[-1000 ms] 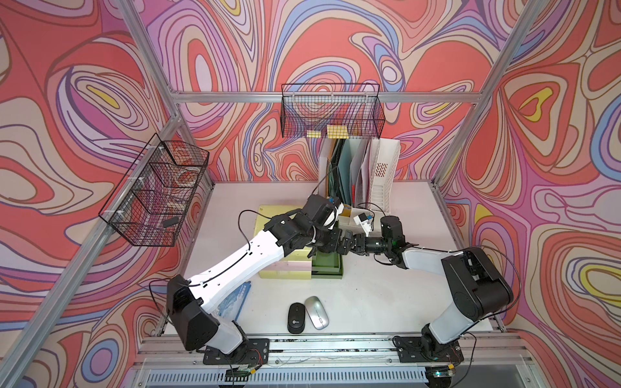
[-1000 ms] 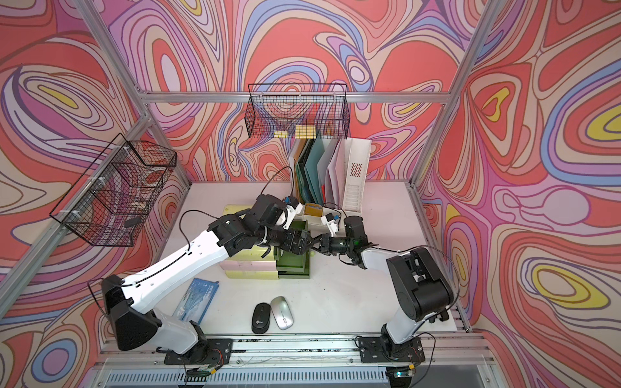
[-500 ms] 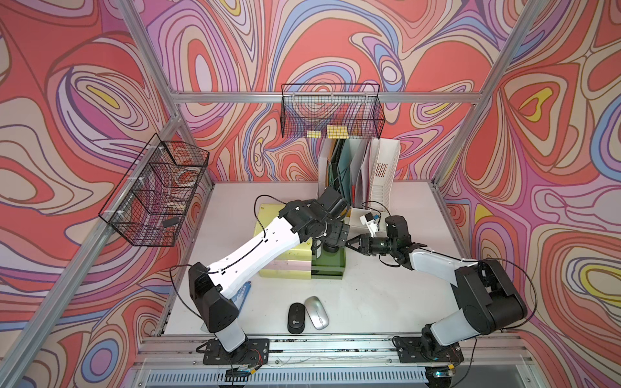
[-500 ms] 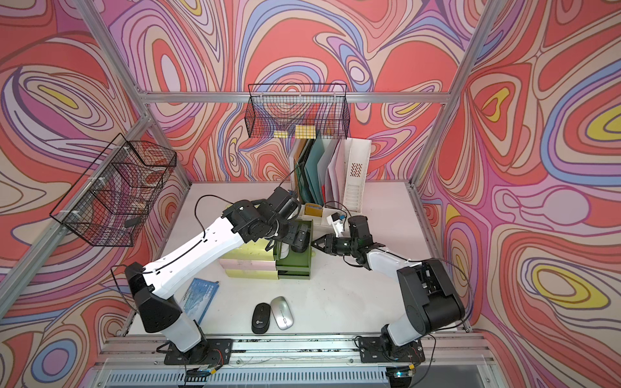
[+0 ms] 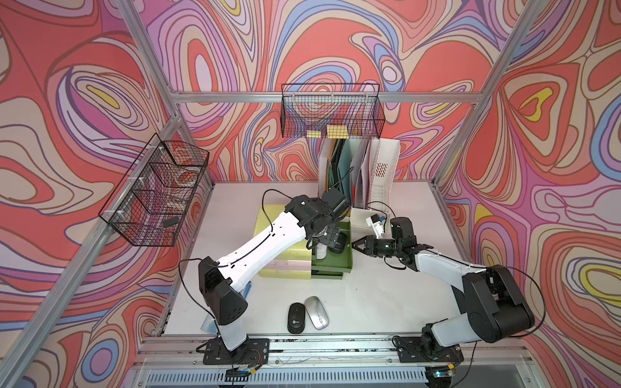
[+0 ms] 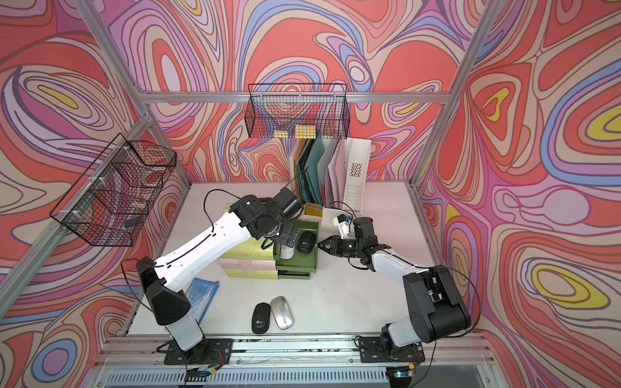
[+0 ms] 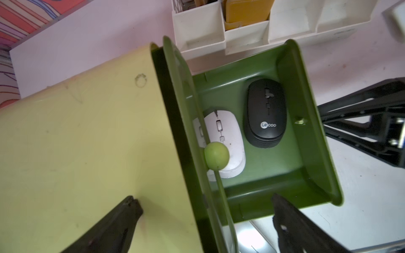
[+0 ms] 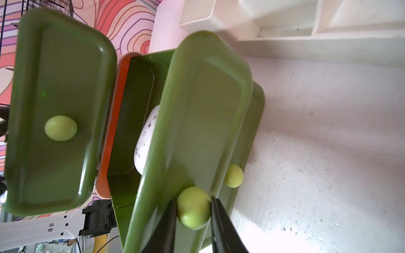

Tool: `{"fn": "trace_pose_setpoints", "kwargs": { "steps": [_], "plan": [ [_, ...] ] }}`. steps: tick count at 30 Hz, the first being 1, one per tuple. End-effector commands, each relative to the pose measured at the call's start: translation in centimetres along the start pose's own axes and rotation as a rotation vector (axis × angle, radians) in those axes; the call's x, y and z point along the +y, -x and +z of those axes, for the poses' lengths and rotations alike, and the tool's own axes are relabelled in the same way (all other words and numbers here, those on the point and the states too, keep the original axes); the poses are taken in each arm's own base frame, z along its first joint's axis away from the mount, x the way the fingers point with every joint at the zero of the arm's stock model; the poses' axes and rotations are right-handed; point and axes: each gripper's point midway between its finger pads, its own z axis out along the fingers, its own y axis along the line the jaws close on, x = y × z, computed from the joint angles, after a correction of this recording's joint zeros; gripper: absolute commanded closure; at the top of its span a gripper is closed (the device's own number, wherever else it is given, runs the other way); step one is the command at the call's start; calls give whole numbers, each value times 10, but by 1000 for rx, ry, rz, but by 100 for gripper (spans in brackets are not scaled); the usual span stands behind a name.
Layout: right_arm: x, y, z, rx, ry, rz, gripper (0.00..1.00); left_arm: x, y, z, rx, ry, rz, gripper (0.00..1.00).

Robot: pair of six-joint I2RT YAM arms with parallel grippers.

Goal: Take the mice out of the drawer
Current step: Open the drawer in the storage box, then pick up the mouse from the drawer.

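1. My two top views sit high at the front, looking down across the whole table (image 5: pixel 386 295), nearly identical.
2. Left wrist view: close above the open green drawer (image 7: pixel 315 153), looking in.
3. Right wrist view: close on that drawer's front knob (image 8: pixel 194 207).

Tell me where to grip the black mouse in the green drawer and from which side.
Come straight down from above: the black mouse lies flat in the open green drawer, whose walls block any sideways approach. Close the open left pincer across its long flanks at mid-body, probably one finger in the gap beside the white mouse, the other along the drawer wall.
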Motion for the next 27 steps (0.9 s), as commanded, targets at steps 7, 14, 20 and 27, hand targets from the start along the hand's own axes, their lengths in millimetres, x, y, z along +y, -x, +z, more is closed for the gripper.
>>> {"fn": "trace_pose_setpoints", "kwargs": {
  "steps": [7, 14, 20, 27],
  "plan": [
    [-7, 2, -4, -14, -42, -14, 71, -67, 16, -51, -116, -427, 29, 0],
    [-7, 3, -5, -14, -47, -18, 71, -85, 0, -7, 26, -357, 73, 0],
    [-6, 5, -6, -12, -53, -30, 71, -36, -9, 17, 102, -30, 105, 0],
    [-5, 5, -6, -14, -50, -31, 71, -27, -4, 10, 70, -18, 74, 0]
  ]
}}
